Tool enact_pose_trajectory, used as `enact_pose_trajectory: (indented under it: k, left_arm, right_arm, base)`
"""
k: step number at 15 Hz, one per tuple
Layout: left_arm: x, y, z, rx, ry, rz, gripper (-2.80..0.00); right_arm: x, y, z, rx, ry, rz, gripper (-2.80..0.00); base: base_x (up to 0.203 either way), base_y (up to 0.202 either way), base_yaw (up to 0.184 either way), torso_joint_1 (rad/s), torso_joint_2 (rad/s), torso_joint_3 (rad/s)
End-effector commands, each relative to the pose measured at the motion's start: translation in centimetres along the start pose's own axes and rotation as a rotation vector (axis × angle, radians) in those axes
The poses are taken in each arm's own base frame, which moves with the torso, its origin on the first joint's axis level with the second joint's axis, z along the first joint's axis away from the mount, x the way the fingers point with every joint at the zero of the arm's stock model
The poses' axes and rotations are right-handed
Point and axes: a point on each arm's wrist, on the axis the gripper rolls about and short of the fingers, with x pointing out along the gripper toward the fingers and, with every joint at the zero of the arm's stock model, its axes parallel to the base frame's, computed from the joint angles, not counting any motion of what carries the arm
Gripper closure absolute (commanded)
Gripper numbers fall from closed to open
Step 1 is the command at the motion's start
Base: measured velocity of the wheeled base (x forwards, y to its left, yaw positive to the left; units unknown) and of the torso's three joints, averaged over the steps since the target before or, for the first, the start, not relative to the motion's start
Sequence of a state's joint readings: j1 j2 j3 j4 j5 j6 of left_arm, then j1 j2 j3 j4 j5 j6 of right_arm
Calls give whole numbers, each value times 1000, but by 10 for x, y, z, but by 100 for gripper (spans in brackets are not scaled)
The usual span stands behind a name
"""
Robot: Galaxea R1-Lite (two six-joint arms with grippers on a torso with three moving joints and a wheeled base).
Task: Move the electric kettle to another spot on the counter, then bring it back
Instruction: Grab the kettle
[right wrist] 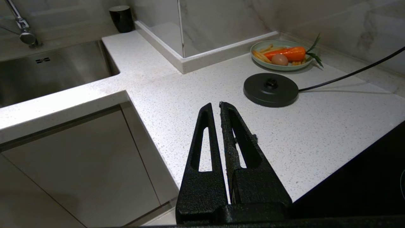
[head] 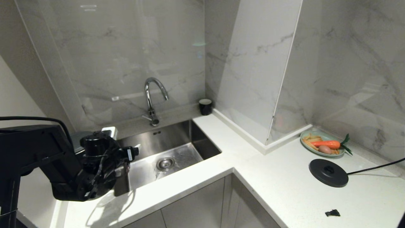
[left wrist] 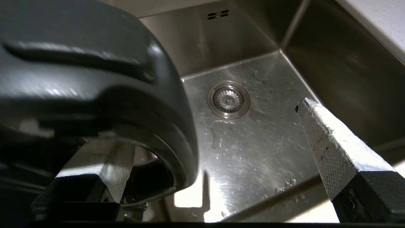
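the left gripper [left wrist: 218,158] stands wide apart beside the electric kettle [left wrist: 95,79], over the sink [head: 177,148]. the right gripper [right wrist: 219,104] is pressed together above the counter [right wrist: 316,126].

A steel sink [head: 177,148] is sunk into the worktop's left run, its round drain [head: 165,163] near the basin's back. A chrome tap [head: 152,98] rises behind it, and a small black cup [head: 205,106] stands at the back by the inner corner. On the right run, 1 green plate [head: 306,143] by the back wall holds a carrot [head: 329,144], an egg and fries. A round black base [head: 328,172] lies in front of it, cord [head: 376,166] trailing right. A small black scrap [head: 332,213] lies near the front edge.
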State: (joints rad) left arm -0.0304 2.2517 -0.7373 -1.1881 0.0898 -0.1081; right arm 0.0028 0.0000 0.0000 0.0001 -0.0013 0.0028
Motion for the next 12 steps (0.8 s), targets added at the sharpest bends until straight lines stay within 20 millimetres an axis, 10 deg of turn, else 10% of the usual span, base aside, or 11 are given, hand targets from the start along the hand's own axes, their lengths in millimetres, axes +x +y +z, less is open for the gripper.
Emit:
enact_pose_trajectory:
  k: [1, 12]
  left_arm:
    - [5, 3, 2, -6, -16, 9, -280]
    - [18, 10, 6, -16, -51, 24, -280]
  right_arm:
    - [0, 0, 0, 0, -2, 0, 0]
    - [0, 0, 0, 0, -2, 0, 0]
  base:
    - [0, 0, 0, 0, 0, 0]
    - [0, 0, 0, 0, 0, 0]
